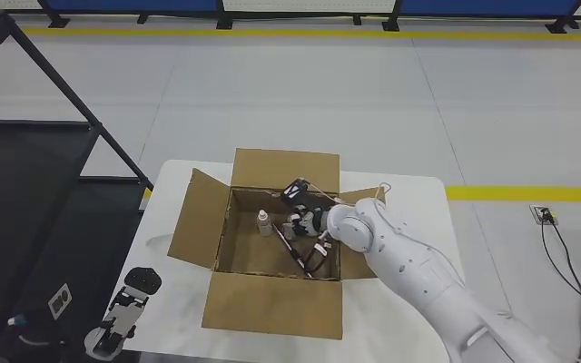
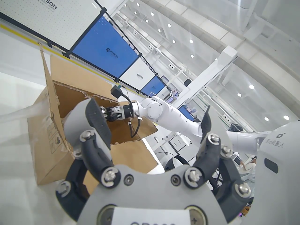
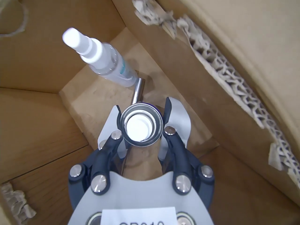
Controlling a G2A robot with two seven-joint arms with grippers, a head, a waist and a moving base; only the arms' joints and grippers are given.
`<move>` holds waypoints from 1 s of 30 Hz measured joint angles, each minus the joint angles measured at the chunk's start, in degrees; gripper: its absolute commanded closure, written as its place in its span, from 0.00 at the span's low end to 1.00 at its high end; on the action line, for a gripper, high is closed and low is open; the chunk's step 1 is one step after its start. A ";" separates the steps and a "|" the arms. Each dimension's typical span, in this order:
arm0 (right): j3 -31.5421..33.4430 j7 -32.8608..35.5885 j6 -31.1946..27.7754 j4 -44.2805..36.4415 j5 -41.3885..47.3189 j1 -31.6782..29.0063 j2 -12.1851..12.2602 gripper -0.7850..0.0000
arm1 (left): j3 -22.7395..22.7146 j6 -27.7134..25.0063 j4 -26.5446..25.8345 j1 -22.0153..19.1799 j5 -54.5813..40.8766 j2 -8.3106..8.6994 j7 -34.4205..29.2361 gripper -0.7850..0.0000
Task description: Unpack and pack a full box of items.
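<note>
Since the box (image 1: 272, 313) sits on the table (image 1: 408, 195) with all four flaps spread, the way out is upward. Inside the box, toward its right wall, the right gripper (image 3: 142, 108) has its fingers (image 3: 178, 118) pressed on both sides of a can (image 3: 143, 125) and looks clamped on it. The can's long axis runs along the gripper's own line, nozzle end facing the wrist. A lift would therefore likely draw straight back along that axis, clear of the box's torn wall edge. The left gripper (image 2: 150, 113) hangs outside the box, off its left front corner, spread wide and empty, much the farther of the two. A bottle (image 3: 103, 57) stands upright on the box floor just beyond the can, toward the left wall. A thin metal rod (image 3: 137, 90) lies on the floor between them.
</note>
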 measured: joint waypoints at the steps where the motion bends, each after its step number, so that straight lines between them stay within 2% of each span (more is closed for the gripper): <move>1: 0.78 0.53 -0.42 -1.32 0.08 -0.45 0.45 1.00 | 0.00 0.00 0.00 0.00 0.00 0.00 0.00 0.00; 7: 8.75 4.21 1.26 -18.19 -3.95 -7.60 5.19 1.00 | 0.00 0.00 0.00 0.00 0.00 0.00 0.00 0.00; 14: 25.87 2.68 7.04 -47.23 -13.34 -23.95 11.16 1.00 | 0.00 0.00 0.00 0.00 0.00 0.00 0.00 0.00; 18: 37.03 -0.83 10.31 -57.92 -16.48 -31.70 13.03 1.00 | 0.00 0.00 0.00 0.00 0.00 0.00 0.00 0.00; 21: 46.01 -3.55 11.37 -61.74 -15.89 -36.33 13.98 1.00 | 0.00 0.00 0.00 0.00 0.00 0.00 0.00 0.00; 24: 53.85 -4.02 11.88 -62.15 -15.23 -39.85 14.71 1.00 | 0.00 0.00 0.00 0.00 0.00 0.00 0.00 0.00; 27: 58.87 -1.25 11.07 -59.75 -14.88 -41.54 15.30 1.00 | 0.00 0.00 0.00 0.00 0.00 0.00 0.00 0.00; 30: 60.75 2.24 10.75 -55.06 -16.95 -41.44 15.80 1.00 | 0.00 0.00 0.00 0.00 0.00 0.00 0.00 0.00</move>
